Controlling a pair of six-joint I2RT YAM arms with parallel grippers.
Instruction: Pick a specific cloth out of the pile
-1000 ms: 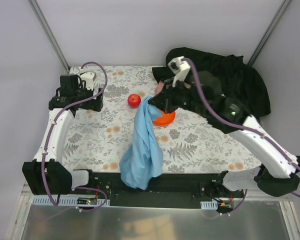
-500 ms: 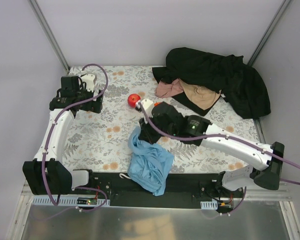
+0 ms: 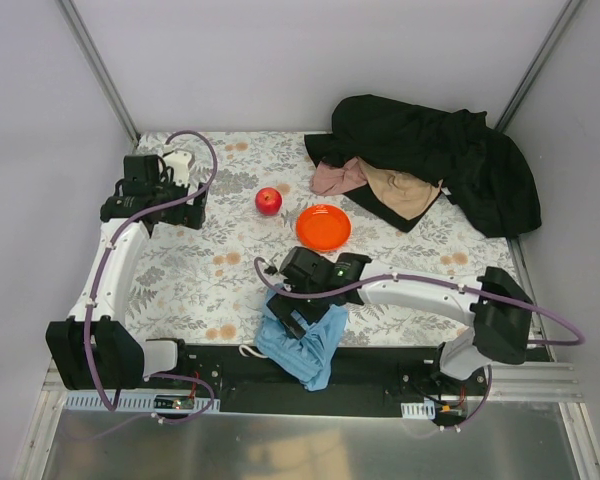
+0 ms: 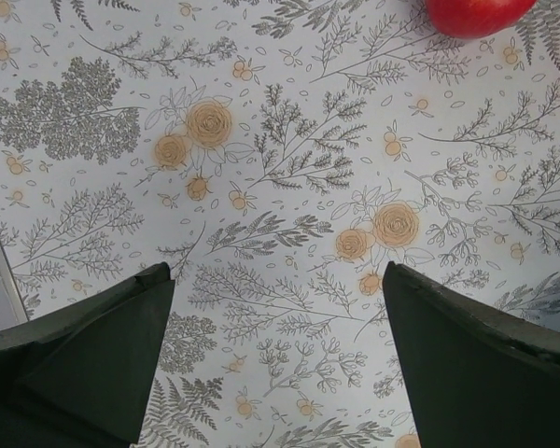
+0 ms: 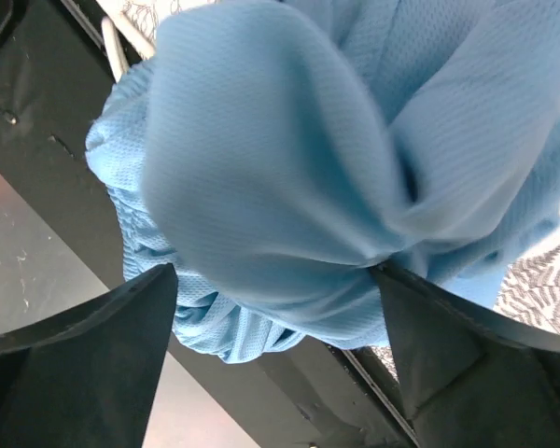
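- Top view: the blue cloth (image 3: 305, 345) is lying crumpled at the 6 o'clock edge of the table (image 3: 210, 270), spilling over it, well apart from the black pile (image 3: 430, 160) at 1 o'clock. The right claw (image 3: 292, 312) is hovering at the cloth's 11 o'clock part. The left claw (image 3: 152, 200) is sitting at 10 o'clock.
- Left wrist: the left claw (image 4: 275, 280) is standing wide open over the flowered table, gripping nothing. An apple (image 4: 471, 14) is showing at 1 o'clock.
- Right wrist: the right claw (image 5: 275, 280) is gaping wide, its fingers (image 5: 93, 327) flanking a bulge of the cloth (image 5: 280, 159).
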